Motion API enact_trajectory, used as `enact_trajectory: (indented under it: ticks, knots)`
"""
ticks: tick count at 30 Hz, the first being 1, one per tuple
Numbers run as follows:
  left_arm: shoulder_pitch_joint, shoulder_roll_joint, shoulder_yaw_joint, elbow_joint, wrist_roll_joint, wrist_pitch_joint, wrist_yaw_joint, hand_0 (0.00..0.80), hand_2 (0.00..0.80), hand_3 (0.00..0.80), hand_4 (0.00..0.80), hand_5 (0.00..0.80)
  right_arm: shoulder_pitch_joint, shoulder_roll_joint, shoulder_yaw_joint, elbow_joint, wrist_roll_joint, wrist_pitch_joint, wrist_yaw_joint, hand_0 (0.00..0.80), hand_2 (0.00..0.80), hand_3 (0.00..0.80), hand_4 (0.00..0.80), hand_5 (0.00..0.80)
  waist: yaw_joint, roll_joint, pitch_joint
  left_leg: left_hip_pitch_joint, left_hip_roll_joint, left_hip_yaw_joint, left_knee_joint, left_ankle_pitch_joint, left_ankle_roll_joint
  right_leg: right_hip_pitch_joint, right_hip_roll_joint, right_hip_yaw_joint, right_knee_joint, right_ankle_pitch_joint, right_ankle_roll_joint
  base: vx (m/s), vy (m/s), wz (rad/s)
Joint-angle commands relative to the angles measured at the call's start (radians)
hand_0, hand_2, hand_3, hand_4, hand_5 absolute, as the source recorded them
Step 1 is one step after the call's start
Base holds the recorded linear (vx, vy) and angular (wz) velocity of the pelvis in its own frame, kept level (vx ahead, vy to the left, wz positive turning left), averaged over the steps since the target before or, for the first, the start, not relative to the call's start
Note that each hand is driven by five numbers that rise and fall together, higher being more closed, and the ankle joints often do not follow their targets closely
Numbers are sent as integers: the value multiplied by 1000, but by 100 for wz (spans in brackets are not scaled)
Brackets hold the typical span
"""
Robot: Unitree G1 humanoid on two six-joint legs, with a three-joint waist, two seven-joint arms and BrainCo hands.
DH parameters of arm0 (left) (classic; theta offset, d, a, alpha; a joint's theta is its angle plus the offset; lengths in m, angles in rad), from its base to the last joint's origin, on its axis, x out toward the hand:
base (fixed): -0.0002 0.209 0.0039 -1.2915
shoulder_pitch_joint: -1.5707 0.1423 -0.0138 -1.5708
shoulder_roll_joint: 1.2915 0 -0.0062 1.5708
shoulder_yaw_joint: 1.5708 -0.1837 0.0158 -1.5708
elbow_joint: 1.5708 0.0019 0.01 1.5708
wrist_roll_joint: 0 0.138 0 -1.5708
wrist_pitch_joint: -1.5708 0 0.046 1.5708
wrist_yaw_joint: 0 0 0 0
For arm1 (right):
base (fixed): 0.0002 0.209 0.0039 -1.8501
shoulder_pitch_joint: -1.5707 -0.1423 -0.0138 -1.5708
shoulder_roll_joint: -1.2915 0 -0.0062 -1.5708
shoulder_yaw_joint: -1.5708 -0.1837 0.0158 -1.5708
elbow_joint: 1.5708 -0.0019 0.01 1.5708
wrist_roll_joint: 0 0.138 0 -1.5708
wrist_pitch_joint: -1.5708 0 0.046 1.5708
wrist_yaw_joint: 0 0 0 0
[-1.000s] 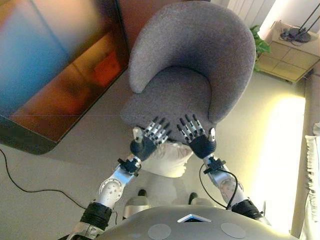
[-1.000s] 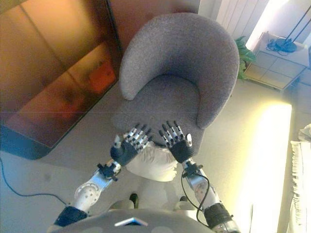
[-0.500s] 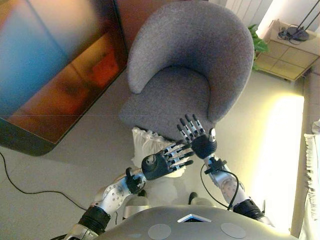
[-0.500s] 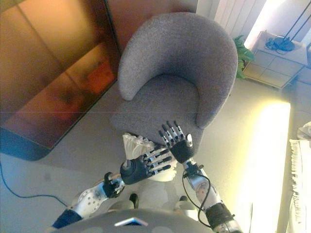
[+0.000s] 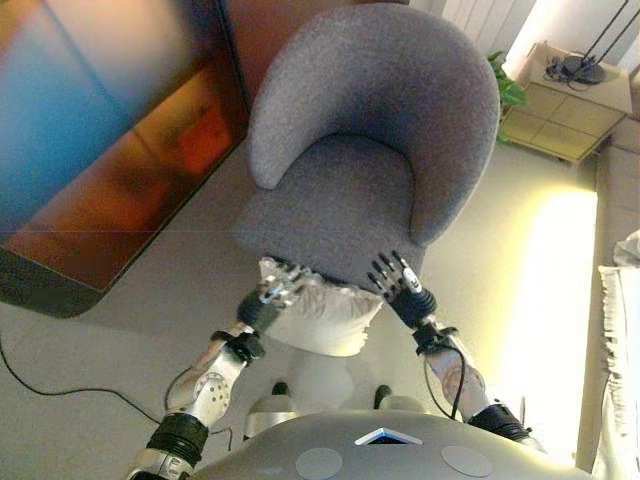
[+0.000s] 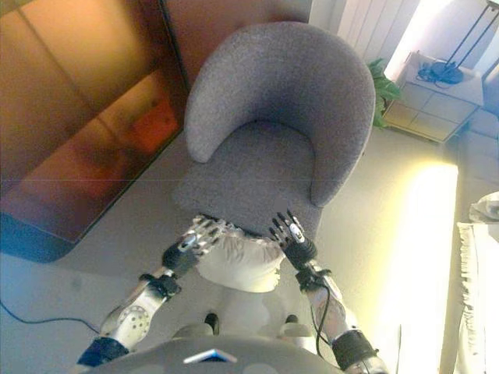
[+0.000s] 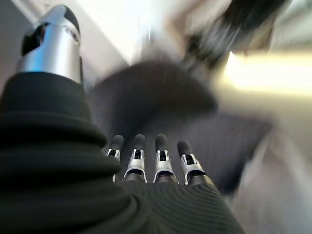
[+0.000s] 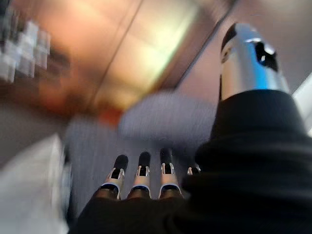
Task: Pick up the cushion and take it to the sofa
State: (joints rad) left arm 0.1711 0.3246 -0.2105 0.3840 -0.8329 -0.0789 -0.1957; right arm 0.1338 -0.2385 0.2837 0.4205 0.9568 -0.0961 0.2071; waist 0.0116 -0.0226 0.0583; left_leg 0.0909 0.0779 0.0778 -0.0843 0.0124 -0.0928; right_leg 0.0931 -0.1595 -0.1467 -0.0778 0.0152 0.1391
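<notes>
**Cushion between two hands, before grey armchair**

Cushion [image 5: 322, 317]: white, soft, with a ruffled upper edge. Position: low in the head views, just in front of the front edge of the armchair seat, between the two hands. Whether it rests on the floor or hangs clear of it cannot be told.

Left hand [image 5: 272, 293]: at the cushion's left upper corner, over the ruffled edge. Fingers extended and slightly bent, lying side by side in its wrist view [image 7: 146, 163], thumb raised apart from them. No curl round the fabric can be seen; the open hand moves over the cushion without pressing it.

Right hand [image 5: 398, 283]: at the cushion's right upper corner, mirrored to the left. Fingers straight and fanned toward the chair seat, thumb standing apart in its wrist view [image 8: 141, 178]. The cushion shows as a pale blur at the edge of that view.

Armchair [image 5: 375, 150]: grey upholstered tub chair with curved back, directly ahead; seat bare.

Cabinet front [image 5: 100, 150]: glossy dark panel with orange and blue reflections, to the left of the chair.

Side table [image 5: 560, 100]: pale, tiled top, upper right, with dark cables on it.

Plant [image 5: 507, 90]: green leaves between chair back and side table.

Floor [image 5: 150, 320]: pale, with a bright strip of light on the right.
</notes>
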Motion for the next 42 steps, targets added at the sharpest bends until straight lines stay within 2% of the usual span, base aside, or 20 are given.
enact_trajectory:
  ticks: [1,5,8,13,17,21,23,24,27,30,32,35,39,42]
  knots:
    - [-62,-13,29,24,81,-79,56,0,0,0,0,0,-35,-18,-29,-64,-91,-83,-29,0,0,0,0,0,-12,3,39,-86,30,13,88,9,17,-71,-35,22,81,25,19,16,-34,-1]
    - [-76,-10,39,15,82,-81,79,0,0,0,0,0,-33,-24,-43,-76,-103,-84,-47,0,0,0,0,0,-22,15,71,-124,35,9,139,4,16,-104,-39,34,146,0,13,-23,-19,-4]
    - [-99,-9,34,10,65,-77,92,0,0,0,0,0,-35,-27,-50,-66,-103,-95,-44,0,0,0,0,0,-25,23,86,-139,36,-3,148,10,10,-101,-33,40,146,-6,7,-32,-11,-2]
    - [-77,-19,38,-6,53,-51,92,0,0,0,0,0,-20,-20,-66,-74,-84,-86,-53,0,0,0,0,0,-21,19,70,-112,37,-13,121,13,5,-61,-29,28,115,-8,7,45,-37,2]
    - [-51,-16,50,-17,29,-52,59,0,0,0,0,0,2,-5,-63,-96,-86,-97,-43,0,0,0,0,0,-24,17,60,-108,54,-10,138,10,9,-78,-10,40,188,-47,-2,15,-105,2]
    - [-43,-22,65,-33,-28,-51,59,0,0,0,0,0,2,-3,-50,-89,-82,-71,-27,0,0,0,0,0,-21,0,64,-139,76,-25,228,3,-10,-80,25,57,197,-58,-40,-21,-181,1]
    - [-36,-33,71,-39,-41,-58,50,0,0,0,0,0,-7,-13,-45,-81,-78,-64,-14,0,0,0,0,0,-15,-11,74,-174,89,-44,316,27,-19,-71,45,63,188,-56,-65,-28,-167,14]
    - [-36,-33,71,-39,-42,-59,49,0,0,0,0,0,-7,-14,-45,-80,-78,-64,-13,0,0,0,0,0,-15,-11,75,-178,90,-46,323,28,-20,-70,47,63,188,-56,-67,-32,-141,22]
    - [-25,-41,77,-47,-56,-61,37,0,0,0,0,0,-16,-31,-38,-88,-92,-61,-24,0,0,0,0,0,-8,-14,96,-256,107,-66,471,107,-21,-70,79,71,208,-60,-96,-26,-126,18]
    - [-17,-45,86,-63,-78,-41,31,0,0,0,0,0,-8,-40,-38,-99,-95,-66,-29,0,0,0,0,0,-3,-3,107,-262,131,-67,414,175,-36,-57,97,70,234,-83,-101,62,13,-3]
    - [-10,-58,88,-61,-83,-50,25,0,0,0,0,0,14,-48,-53,-116,-91,-56,-15,0,0,0,0,0,-6,14,103,-246,174,-78,284,250,-58,-48,111,70,241,-108,-100,174,155,-11]
    - [-12,-74,78,-56,-88,-67,27,0,0,0,0,0,27,-53,-63,-113,-87,-54,2,0,0,0,0,0,-6,27,103,-237,223,-98,153,321,-73,-32,110,74,246,-134,-102,217,193,-10]
    - [-10,-83,63,-59,-92,-67,27,0,0,0,0,0,39,-57,-70,-104,-80,-60,20,0,0,0,0,0,-2,52,97,-239,229,-113,78,304,-80,-18,92,74,268,-172,-95,251,213,-10]
    - [2,-81,60,-69,-99,-59,12,0,0,0,0,0,64,-56,-87,-107,-74,-66,34,0,0,0,0,0,-1,72,97,-254,203,-95,75,266,-85,-2,69,73,293,-205,-76,301,286,-4]
